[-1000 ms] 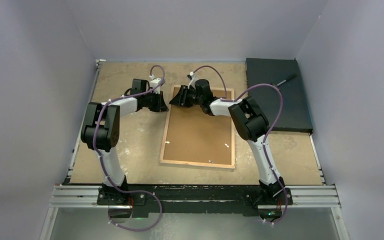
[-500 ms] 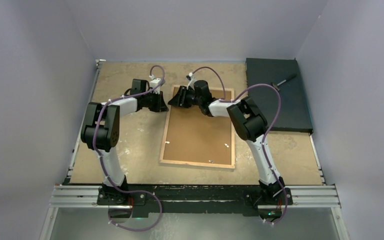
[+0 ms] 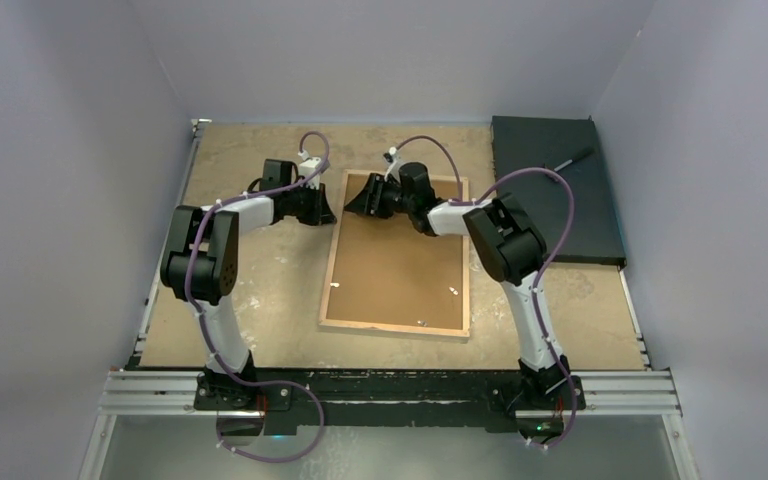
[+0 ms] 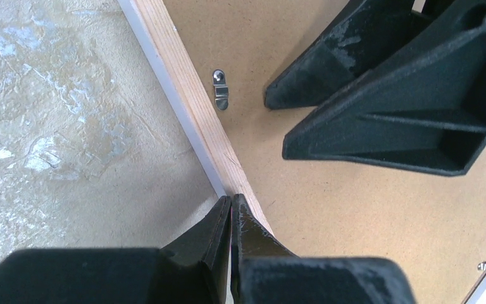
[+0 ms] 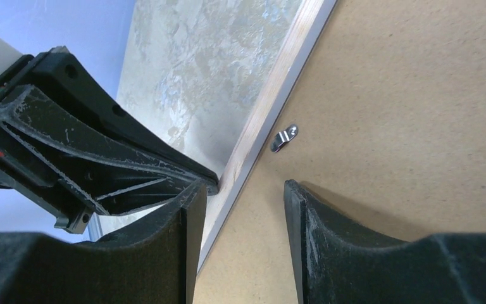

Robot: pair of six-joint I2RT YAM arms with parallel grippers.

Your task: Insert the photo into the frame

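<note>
On the tan table (image 3: 260,290), the central frame (image 3: 395,326) looked stiff, best gripped by its rim; left gripper (image 4: 231,200) closed empty, right gripper (image 5: 243,187) parted, empty.

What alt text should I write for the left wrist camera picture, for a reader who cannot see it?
The left hand, fingers shut, has its tips at the light wood edge of the frame, which lies back up on a mottled table. The open right hand reaches over the brown backing board, near a small metal clip.
</note>
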